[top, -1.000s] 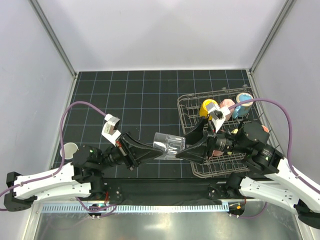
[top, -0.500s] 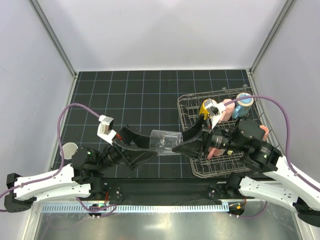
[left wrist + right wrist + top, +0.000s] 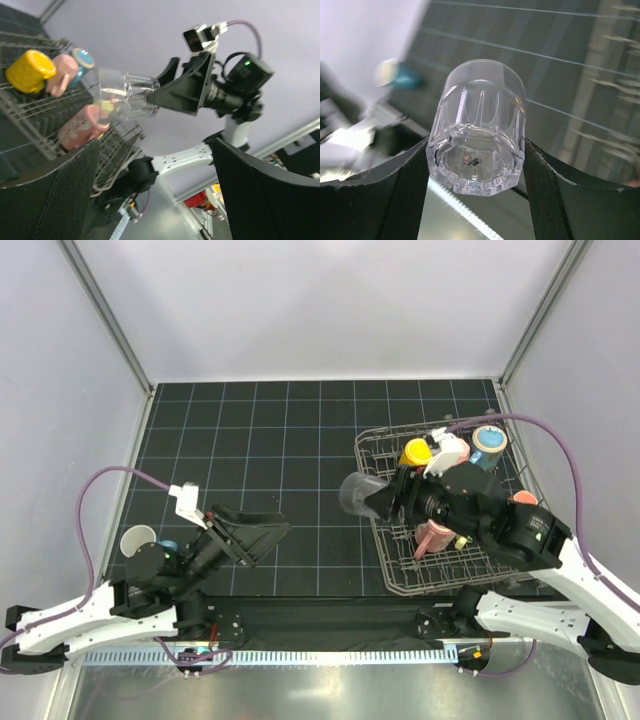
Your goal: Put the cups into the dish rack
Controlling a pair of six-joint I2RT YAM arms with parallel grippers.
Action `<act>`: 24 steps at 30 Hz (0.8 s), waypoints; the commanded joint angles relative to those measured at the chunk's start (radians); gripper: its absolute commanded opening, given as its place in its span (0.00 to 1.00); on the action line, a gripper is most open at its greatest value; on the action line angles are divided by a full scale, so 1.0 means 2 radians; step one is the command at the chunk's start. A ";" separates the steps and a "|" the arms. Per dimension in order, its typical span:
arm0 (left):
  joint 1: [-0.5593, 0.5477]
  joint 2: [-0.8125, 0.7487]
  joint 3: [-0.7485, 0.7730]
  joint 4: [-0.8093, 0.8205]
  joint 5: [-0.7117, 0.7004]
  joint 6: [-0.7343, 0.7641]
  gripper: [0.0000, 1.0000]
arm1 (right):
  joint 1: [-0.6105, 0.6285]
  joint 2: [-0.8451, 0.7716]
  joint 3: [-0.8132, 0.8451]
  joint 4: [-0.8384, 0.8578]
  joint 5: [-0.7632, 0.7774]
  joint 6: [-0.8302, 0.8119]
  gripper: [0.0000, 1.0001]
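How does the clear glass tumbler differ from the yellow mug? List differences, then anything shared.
The glass tumbler is clear; the yellow mug is opaque. The tumbler is held sideways in the right gripper, outside the dish rack; the mug sits in the rack, ungripped. Both are cups.

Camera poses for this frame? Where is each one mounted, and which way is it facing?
Top external: above and behind the bases, looking down at the mat; both arms show.
Left wrist: on the left arm, looking across at the right arm and dish rack; left fingers, open, frame the bottom.
Right wrist: looking along the right fingers, shut on the glass tumbler, mat behind.
Shared: all three show the glass tumbler.
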 commanded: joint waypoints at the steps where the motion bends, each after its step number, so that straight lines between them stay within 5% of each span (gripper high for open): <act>1: -0.001 0.023 0.040 -0.103 -0.048 -0.002 0.88 | -0.016 0.034 0.065 -0.159 0.185 0.063 0.04; 5: -0.001 0.084 0.090 -0.172 -0.042 0.017 0.87 | -0.094 0.052 0.086 -0.250 0.211 0.058 0.04; 6: -0.001 0.096 0.099 -0.183 -0.040 0.022 0.87 | -0.155 0.051 0.080 -0.251 0.180 0.045 0.04; 11: -0.001 0.154 0.133 -0.229 -0.024 0.055 0.87 | -0.274 0.051 0.073 -0.276 0.158 -0.003 0.04; 20: -0.001 0.157 0.139 -0.241 0.001 0.093 0.89 | -0.521 0.049 0.060 -0.297 0.101 -0.106 0.04; 24: -0.001 0.164 0.159 -0.272 0.022 0.108 0.89 | -0.540 0.055 0.056 -0.315 0.160 -0.083 0.04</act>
